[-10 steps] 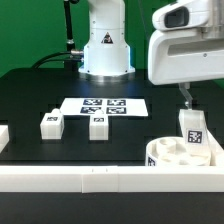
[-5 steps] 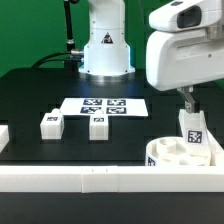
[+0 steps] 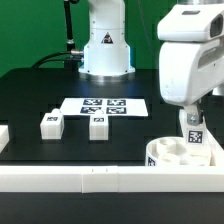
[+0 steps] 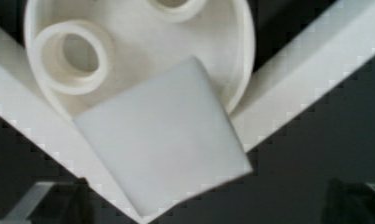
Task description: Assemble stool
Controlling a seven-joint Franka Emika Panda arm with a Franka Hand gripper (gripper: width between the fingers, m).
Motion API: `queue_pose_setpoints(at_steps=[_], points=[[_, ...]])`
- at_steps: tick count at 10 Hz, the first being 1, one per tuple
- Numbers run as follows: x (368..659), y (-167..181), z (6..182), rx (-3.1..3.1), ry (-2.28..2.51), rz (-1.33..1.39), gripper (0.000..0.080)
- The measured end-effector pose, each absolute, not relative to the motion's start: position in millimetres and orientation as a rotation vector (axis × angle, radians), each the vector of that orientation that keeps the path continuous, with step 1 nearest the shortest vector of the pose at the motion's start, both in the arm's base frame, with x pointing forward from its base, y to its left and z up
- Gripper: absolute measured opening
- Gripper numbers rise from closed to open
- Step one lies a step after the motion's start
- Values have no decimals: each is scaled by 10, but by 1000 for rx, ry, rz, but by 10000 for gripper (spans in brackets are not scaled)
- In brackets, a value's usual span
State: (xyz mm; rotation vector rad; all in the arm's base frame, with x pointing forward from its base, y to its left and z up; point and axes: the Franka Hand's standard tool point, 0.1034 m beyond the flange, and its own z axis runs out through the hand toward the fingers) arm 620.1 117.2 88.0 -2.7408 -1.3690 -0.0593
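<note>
The seat (image 3: 165, 163) lies on the surface (image 3: 30, 100) at about 4 o'clock in the exterior view, close against the border rail (image 3: 90, 181). 1 leg (image 3: 193, 133) stands at the seat's 1 o'clock edge, tag facing outward, with the gripper (image 3: 187, 110) directly over its top. The gripper is not pinching the leg but spread clear of it. A finger shows below the hand in the exterior view, and the wrist view shows the open fingers on either side of the leg.

The leg appears slightly tilted in the wrist view, standing on the seat beside an open hole (image 4: 72, 55) rather than clearly down in one. If it isn't seated, pushing or twisting may jam it crooked, and letting go may let it topple. A sideways load could also skid the seat along the rail.

The 2 spare legs (image 3: 52, 123) (image 3: 98, 127) sit well apart at the seat's 9 o'clock, near the marker board (image 3: 103, 104), so they are unlikely to be knocked.
</note>
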Motion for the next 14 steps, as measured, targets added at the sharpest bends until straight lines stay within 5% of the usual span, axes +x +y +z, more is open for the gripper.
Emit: queue_pose_setpoints(at_steps=[5, 7, 8, 11, 14], points=[[6201, 1025, 829, -2514, -1800, -45, 649], [6202, 1019, 828, -2515, -1800, -44, 385], [6201, 1017, 827, -2517, -1797, -44, 334], [6201, 1014, 825, -2540, -1765, -42, 334], [6168, 1036, 815, -2863, -1144, -27, 334]])
